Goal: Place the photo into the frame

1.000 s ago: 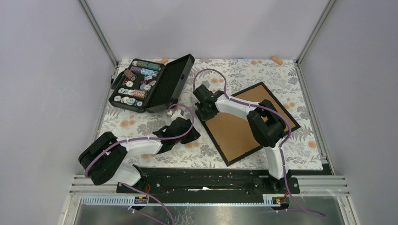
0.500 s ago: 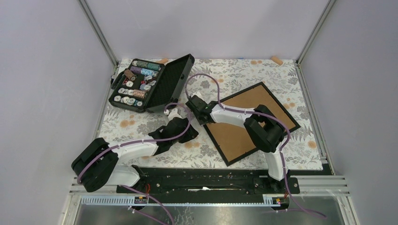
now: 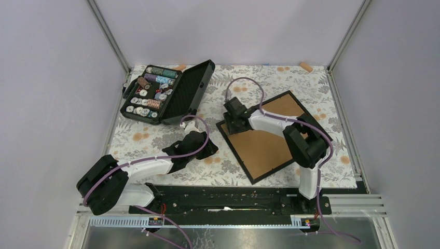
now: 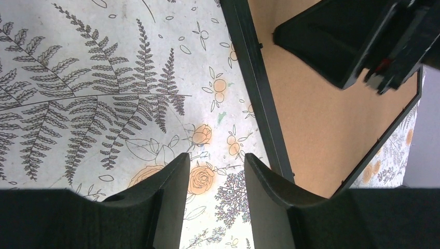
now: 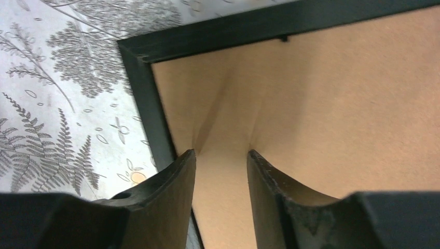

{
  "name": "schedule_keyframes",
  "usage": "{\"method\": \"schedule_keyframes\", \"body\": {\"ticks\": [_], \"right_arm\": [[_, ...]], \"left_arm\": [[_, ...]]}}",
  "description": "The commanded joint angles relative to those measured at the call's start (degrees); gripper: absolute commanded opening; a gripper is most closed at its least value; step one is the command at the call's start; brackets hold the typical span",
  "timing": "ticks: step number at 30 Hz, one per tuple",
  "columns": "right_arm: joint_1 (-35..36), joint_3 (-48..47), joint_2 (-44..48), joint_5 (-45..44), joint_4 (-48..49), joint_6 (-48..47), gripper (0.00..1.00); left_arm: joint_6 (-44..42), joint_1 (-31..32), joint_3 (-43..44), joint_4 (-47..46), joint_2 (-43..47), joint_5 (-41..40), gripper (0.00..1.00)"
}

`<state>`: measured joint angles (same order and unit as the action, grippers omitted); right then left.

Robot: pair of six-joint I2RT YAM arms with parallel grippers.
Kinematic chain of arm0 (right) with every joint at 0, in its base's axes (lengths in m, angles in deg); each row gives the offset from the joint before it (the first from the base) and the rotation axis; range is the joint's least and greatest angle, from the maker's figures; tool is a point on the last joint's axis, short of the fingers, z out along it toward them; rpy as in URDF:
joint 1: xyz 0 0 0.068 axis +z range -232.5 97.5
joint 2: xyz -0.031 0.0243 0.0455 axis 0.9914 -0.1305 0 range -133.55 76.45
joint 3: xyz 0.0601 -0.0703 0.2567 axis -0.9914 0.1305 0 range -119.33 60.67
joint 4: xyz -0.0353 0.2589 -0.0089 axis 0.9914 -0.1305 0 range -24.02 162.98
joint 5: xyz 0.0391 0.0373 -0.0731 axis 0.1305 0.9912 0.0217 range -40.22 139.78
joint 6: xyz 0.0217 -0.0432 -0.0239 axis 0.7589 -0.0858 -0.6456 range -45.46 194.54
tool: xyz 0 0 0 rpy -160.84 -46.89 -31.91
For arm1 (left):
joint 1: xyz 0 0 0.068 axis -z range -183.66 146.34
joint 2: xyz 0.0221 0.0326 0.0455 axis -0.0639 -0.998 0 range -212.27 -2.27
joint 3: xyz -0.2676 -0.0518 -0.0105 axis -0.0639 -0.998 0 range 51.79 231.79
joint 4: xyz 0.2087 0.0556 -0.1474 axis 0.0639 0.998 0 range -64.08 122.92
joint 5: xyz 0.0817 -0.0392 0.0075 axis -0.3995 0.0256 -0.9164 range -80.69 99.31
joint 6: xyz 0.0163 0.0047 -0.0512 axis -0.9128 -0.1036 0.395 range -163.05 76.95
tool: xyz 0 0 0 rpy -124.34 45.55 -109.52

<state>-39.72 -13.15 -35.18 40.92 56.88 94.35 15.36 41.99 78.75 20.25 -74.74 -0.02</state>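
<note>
Left gripper [image 4: 217, 171] is hovering over the floral cloth [image 3: 140, 137], jaws spread, gripping nothing. Right gripper [image 5: 220, 155] is hanging spread over the left corner of the frame [image 3: 259, 150], which is lying board-up right of centre, long axis running near-left to far-right.

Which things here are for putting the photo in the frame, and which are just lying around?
For the job: frame, brown back up; right claw over one corner; left claw over the cloth beside it. The photo is not in view.
Lying about: open spool case; tan bit at the back edge.
</note>
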Motion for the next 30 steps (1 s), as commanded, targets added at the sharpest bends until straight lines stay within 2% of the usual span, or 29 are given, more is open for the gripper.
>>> {"method": "schedule_keyframes", "body": {"ticks": [1,11,15,22,30], "right_arm": [[-4.19,-0.14,1.03,10.61,-11.15,1.38,0.51],[-5.74,-1.85,-1.01,17.18,-9.29,0.7,0.48],[-4.79,-4.63,-2.77,15.23,-11.2,-0.21,0.46],[-4.48,-6.84,-5.05,15.09,-12.05,0.46,0.36],[-2.49,-9.61,-6.46,14.23,-13.4,0.55,0.37]], "left_arm": [[-1.06,0.14,0.28,-1.92,-0.65,1.12,0.48],[-1.59,0.13,0.7,-3.03,-2.41,2.42,0.48],[-1.6,0.14,0.82,-3.07,-2.65,2.52,0.48],[-1.3,0.12,0.34,-3.2,-2.54,2.47,0.48],[-1.13,0.14,0.16,-3.45,-2.38,2.69,0.48]]}}
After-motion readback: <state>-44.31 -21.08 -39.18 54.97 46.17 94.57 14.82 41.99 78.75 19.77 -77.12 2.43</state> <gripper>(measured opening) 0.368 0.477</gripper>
